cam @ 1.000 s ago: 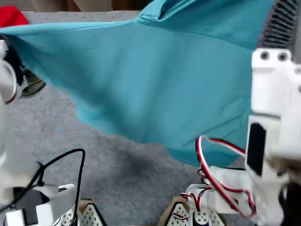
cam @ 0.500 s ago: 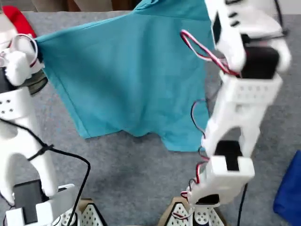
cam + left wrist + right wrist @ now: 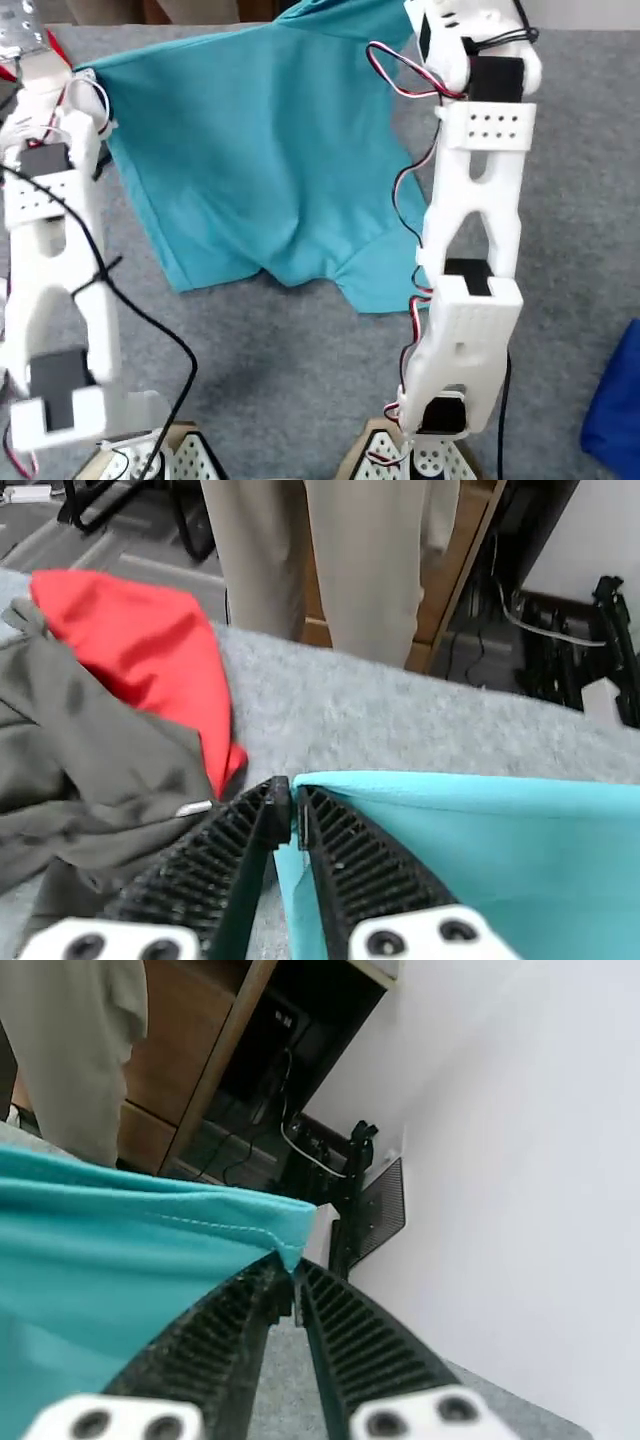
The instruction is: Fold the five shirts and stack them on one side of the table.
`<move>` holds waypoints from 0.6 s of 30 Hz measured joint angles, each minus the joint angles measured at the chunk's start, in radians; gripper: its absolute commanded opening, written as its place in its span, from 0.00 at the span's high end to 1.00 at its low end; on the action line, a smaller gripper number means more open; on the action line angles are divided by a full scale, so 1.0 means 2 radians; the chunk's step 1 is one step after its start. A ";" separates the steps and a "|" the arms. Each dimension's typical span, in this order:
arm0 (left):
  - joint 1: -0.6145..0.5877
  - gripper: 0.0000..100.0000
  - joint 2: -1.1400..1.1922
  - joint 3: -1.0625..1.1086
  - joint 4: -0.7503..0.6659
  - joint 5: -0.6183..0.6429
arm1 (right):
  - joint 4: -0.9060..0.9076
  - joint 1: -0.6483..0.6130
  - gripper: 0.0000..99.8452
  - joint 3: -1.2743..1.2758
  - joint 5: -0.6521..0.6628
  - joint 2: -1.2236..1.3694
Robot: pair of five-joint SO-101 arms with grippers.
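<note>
The spread shirt [image 3: 270, 160] covers the surface [image 3: 280, 400] from the centre back to 12 o'clock, with its near hem close to the centre. The left fingers [image 3: 345, 855] are clamped on its corner at 10 o'clock. The right fingers [image 3: 345, 1335] are clamped on the opposite corner at 1 o'clock, so the shirt hangs between the two arms. The left arm [image 3: 50, 250] stands along the 9 o'clock side. The right arm [image 3: 470, 250] runs from 6 o'clock to 1 o'clock, just beside the shirt's right edge. Beyond the left fingers, around 10 to 11 o'clock, a crumpled shirt [image 3: 90, 750] lies touching a far shirt [image 3: 140, 640]. A piece of cloth [image 3: 615, 400] sits at the 4 o'clock edge, well apart.
</note>
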 measured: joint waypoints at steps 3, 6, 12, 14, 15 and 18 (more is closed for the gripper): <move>0.001 0.98 0.067 -0.039 -0.005 0.001 | -0.004 0.000 1.00 0.000 0.000 0.012; 0.000 0.98 0.131 -0.112 -0.003 0.001 | -0.013 0.004 1.00 0.000 -0.012 0.012; 0.013 0.98 0.242 -0.329 0.093 0.000 | -0.060 0.015 1.00 0.000 -0.037 0.012; 0.019 0.98 0.275 -0.405 0.131 0.000 | -0.065 0.017 1.00 0.002 -0.043 0.012; 0.021 0.98 0.291 -0.440 0.150 0.000 | -0.065 0.017 1.00 0.003 -0.045 0.012; 0.031 0.98 0.334 -0.532 0.211 0.000 | -0.055 0.017 1.00 0.006 -0.058 0.012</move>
